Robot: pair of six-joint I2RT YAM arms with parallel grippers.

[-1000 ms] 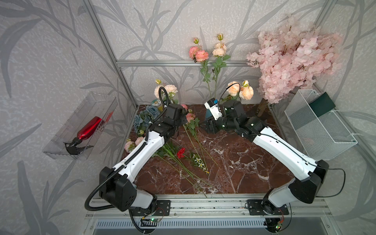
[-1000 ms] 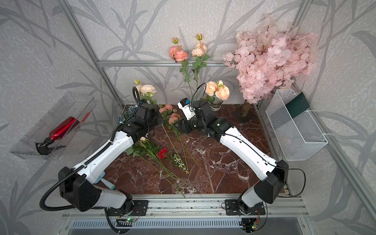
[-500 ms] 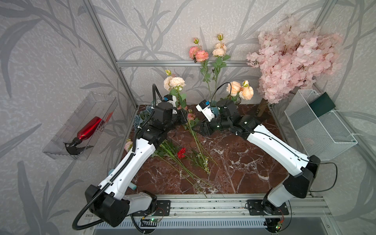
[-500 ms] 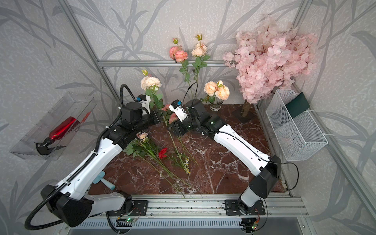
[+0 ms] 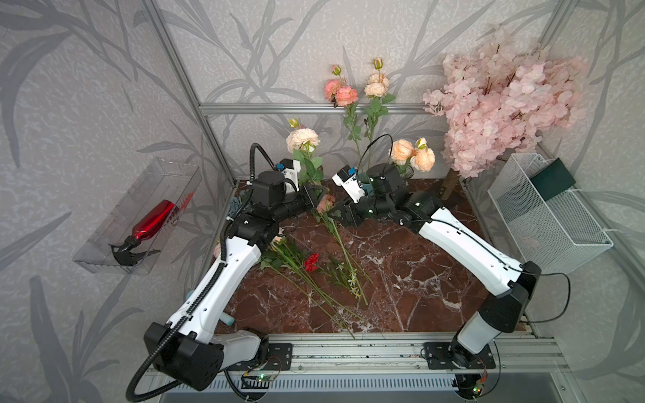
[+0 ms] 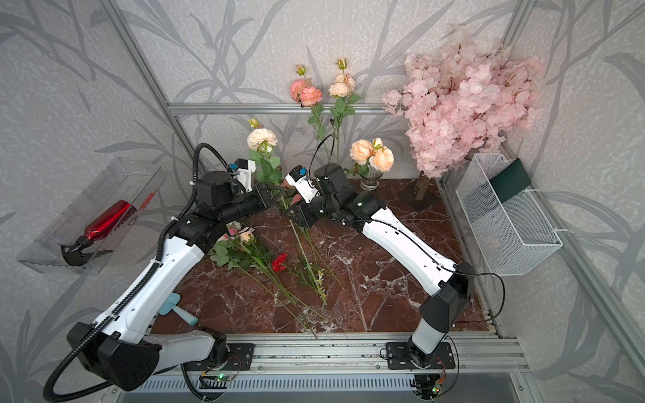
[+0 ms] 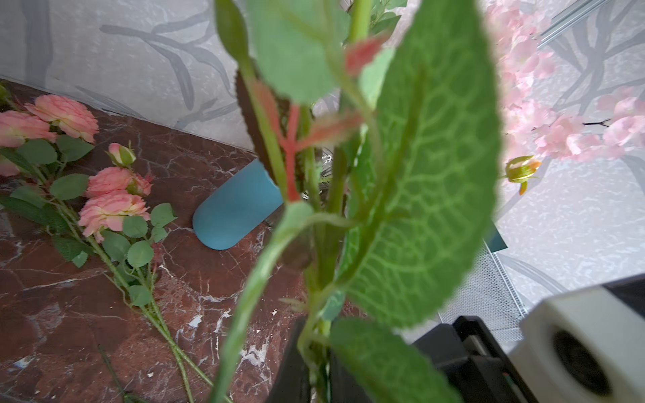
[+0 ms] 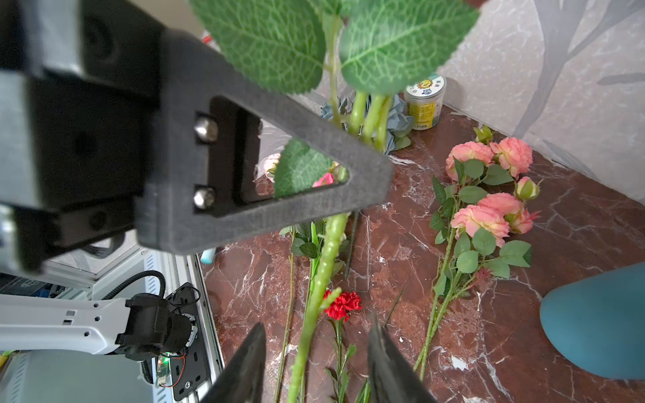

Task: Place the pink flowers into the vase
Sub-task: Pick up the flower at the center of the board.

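Left claw (image 5: 315, 198), arm outstretched, tight on pink flowers (image 5: 303, 139)

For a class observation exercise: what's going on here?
The left gripper is shut on the stem of a pale rose spray, holding it upright. The right gripper has its jaws open around the same stem lower down, not clamped. More pink roses and a red carnation lie on the table; peach roses stand in the glass vase.

Loose pink flowers (image 6: 244, 236) clutter mid-table; bare marble (image 6: 384, 296) beside the right arm (image 6: 401, 237) lies open
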